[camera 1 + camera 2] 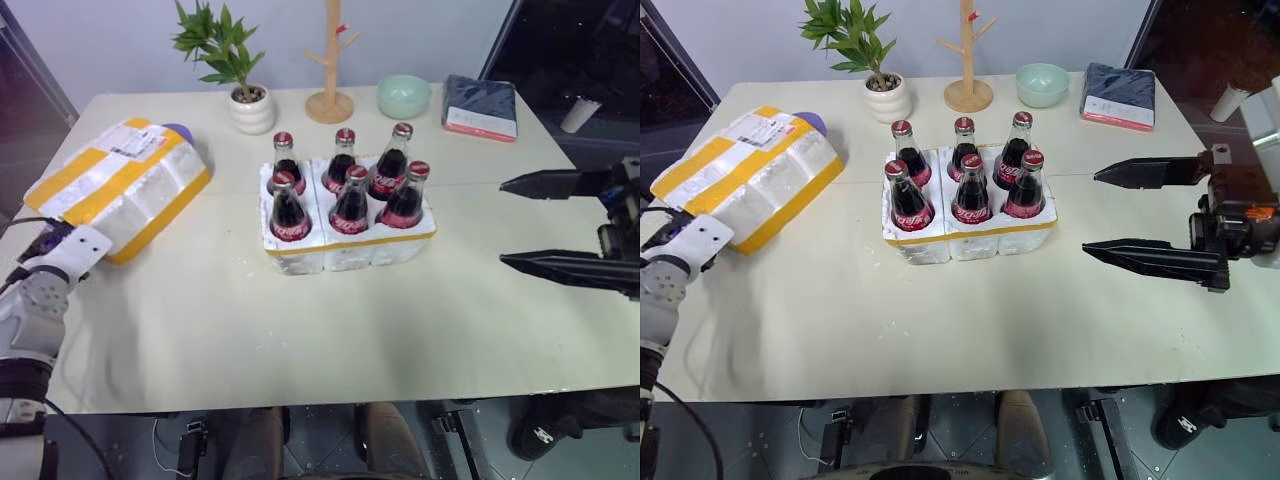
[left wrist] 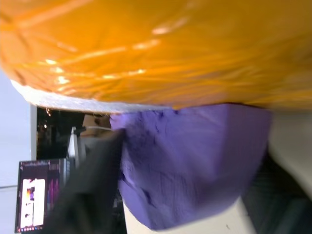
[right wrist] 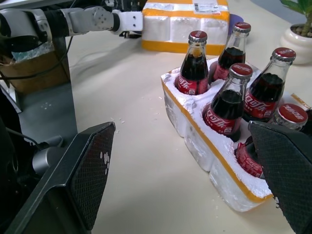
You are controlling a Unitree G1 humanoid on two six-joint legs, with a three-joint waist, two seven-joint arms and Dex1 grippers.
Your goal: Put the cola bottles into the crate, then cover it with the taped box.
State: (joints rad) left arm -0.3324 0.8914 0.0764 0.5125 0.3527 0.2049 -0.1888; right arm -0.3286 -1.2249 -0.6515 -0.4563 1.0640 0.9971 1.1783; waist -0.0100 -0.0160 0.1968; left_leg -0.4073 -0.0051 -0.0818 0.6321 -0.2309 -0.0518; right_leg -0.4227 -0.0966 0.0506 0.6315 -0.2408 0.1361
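Several cola bottles (image 1: pixel 350 205) with red caps stand upright in the wells of the white foam crate (image 1: pixel 345 250), which sits at the middle of the table. The taped box (image 1: pixel 120 185), white foam with broad yellow stripes and a shipping label, lies tilted at the table's left, resting on a purple object (image 1: pixel 180 130). My left gripper (image 1: pixel 70 250) is at the box's near end, touching it; its wrist view has the yellow tape and the purple object (image 2: pixel 195 161) very close. My right gripper (image 1: pixel 1095 212) hangs open to the right of the crate, well above it and apart from it.
Along the far edge stand a potted plant (image 1: pixel 250 100), a wooden peg stand (image 1: pixel 330 100), a green bowl (image 1: pixel 404 95) and a dark blue book (image 1: pixel 480 105). Bare tabletop (image 1: pixel 300 330) lies in front of the crate.
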